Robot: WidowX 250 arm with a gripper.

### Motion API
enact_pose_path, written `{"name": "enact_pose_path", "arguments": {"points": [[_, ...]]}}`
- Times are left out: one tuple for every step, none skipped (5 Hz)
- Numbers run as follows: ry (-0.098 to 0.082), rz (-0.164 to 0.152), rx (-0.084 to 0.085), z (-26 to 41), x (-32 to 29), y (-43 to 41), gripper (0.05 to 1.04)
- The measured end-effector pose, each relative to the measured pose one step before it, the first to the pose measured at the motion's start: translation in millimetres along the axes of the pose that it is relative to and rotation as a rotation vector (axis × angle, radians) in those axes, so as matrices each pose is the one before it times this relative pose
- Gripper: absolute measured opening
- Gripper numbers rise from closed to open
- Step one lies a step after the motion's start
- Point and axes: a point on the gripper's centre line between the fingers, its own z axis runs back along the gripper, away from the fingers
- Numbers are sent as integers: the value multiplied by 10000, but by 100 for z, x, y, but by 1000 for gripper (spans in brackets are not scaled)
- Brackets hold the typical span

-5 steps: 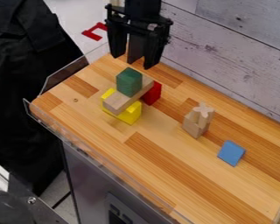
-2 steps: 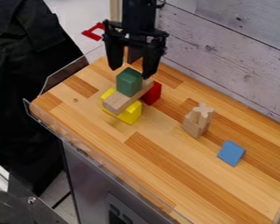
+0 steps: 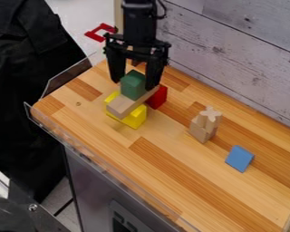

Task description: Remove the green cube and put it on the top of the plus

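The black gripper [image 3: 134, 85] hangs at the upper left of the work surface, open, with one finger on each side of the green cube [image 3: 133, 85]. That cube rests on a light wooden plank [image 3: 125, 106], which lies across a yellow block [image 3: 136, 118] and leans toward a red block [image 3: 158, 97]. A gap shows between the cube and the left finger; the right finger is close beside the cube. Right of centre, the wooden plus [image 3: 210, 114] stands upright by a small wooden block [image 3: 199, 132].
A blue block [image 3: 239, 158] lies to the right of the plus. The wooden counter [image 3: 171, 181] has a clear plastic rim along its left and front edges, and a whitish plank wall [image 3: 244, 59] runs behind it.
From above and behind the stack, the gripper has come down, shifting slightly left, until its fingers flank the green cube. The blocks have stayed where they were.
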Motion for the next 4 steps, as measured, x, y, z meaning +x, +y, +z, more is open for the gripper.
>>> {"name": "enact_pose_path", "arguments": {"points": [[116,-82,-141,-665,-33,-123,662],[-52,-94,-36,0,83,-58,563],[202,7,-3,3,-320,-6,563],[-178,48,176,1519,149,-585,563]]}}
